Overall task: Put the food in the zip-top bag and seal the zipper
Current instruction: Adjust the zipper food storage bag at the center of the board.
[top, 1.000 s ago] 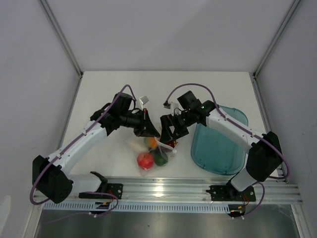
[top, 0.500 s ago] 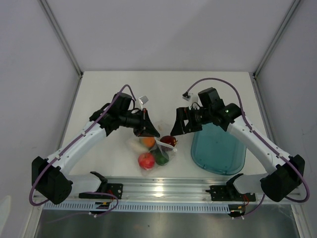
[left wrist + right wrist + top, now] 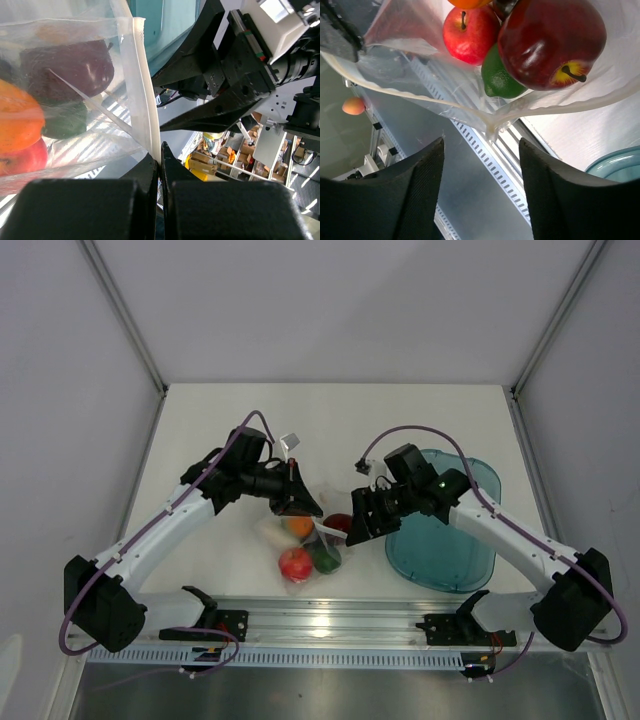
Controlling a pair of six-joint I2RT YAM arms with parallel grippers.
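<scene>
The zip-top bag point(image 3: 268, 530) lies toward 6 o'clock on the white worktop point(image 3: 330, 425), close to the near rail. The food is inside it: a red piece point(image 3: 293, 562), a green piece point(image 3: 323, 558), an orange piece point(image 3: 300, 526) and a dark red piece point(image 3: 340, 523). At the bag's 12 o'clock, the left claw point(image 3: 160, 150) is pressed together on the zipper point(image 3: 142, 85), pinching that pale strip and holding the mouth edge up. The right claw point(image 3: 481, 147) hangs at the bag's 2 o'clock, fingers spread with nothing between them, near the mouth edge. The teal tray point(image 3: 455, 560) sits at the bag's 3 o'clock.
</scene>
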